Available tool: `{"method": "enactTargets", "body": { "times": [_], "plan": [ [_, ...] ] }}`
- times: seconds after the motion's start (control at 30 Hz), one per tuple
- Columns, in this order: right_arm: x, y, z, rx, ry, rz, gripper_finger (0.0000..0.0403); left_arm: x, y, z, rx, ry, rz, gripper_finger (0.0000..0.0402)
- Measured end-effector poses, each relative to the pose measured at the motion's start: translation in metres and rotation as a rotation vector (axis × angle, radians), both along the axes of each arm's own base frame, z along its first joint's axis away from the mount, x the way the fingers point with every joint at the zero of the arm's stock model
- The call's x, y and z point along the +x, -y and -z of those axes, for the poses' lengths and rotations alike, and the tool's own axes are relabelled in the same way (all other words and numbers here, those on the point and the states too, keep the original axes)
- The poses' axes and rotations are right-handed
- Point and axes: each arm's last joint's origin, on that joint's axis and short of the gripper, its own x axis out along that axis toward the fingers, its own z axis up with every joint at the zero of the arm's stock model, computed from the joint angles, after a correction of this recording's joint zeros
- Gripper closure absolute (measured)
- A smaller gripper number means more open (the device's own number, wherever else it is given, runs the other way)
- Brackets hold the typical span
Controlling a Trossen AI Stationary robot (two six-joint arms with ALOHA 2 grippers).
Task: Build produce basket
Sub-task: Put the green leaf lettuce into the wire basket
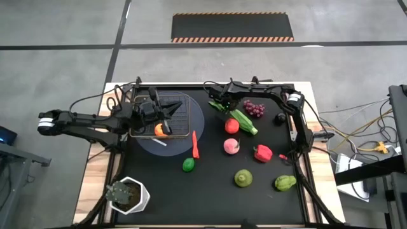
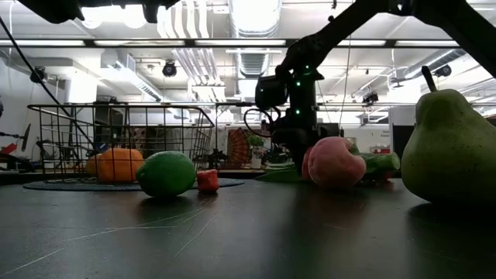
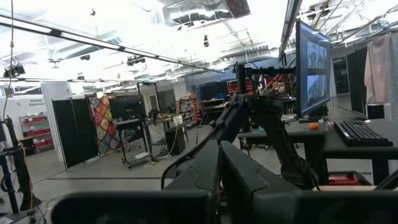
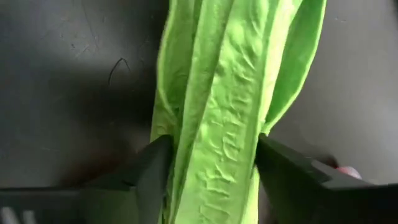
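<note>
The right pincer (image 1: 219, 102) is down at the far middle of the table (image 1: 210, 191), its two fingers (image 4: 149, 171) set on either side of the long green leafy stalk (image 1: 238, 116) and touching it on both flanks, so it is pinching the stalk at its far-left end. The stalk lies flat on the dark top, its long axis running on a slant from far left, under the pincer, to near right, where its tip ends just beside the red fruit (image 1: 231, 126). Purple grapes (image 1: 255, 109) sit just to its right.

The left pincer (image 1: 164, 113) hovers over the basket (image 1: 184, 102) at the far left, pressed together with nothing in it. An orange fruit (image 1: 160, 130) lies at the basket's near edge. The thin red chili (image 1: 195, 145) lies just right of the basket, its length running near to far.

The rest of the produce is spread over the near right: a pink fruit (image 1: 231, 146), a red pepper (image 1: 262, 152), a small green lime (image 1: 188, 165), a green apple (image 1: 243, 178) and a green pear (image 1: 285, 183). A potted plant (image 1: 127, 194) stands at the near left corner.
</note>
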Motion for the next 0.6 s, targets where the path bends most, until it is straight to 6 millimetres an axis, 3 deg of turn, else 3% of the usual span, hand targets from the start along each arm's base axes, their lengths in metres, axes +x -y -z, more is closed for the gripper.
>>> {"method": "enactTargets", "body": {
  "times": [0.2, 0.37, 0.6],
  "plan": [
    [0.001, -0.002, -0.013, -0.017, 0.054, 0.02, 0.0297, 0.0, 0.0, 0.0, 0.0, 0.0, 0.001, 0.0402],
    [-0.003, -0.008, -0.037, -0.043, 0.103, -0.031, 0.0375, 0.0, 0.0, 0.001, 0.0, -0.006, 0.001, 0.0402],
    [-0.017, -0.03, -0.096, -0.125, 0.241, -0.094, 0.0383, 0.0, 0.0, 0.003, 0.008, -0.017, -0.002, 0.0402]
  ]
}}
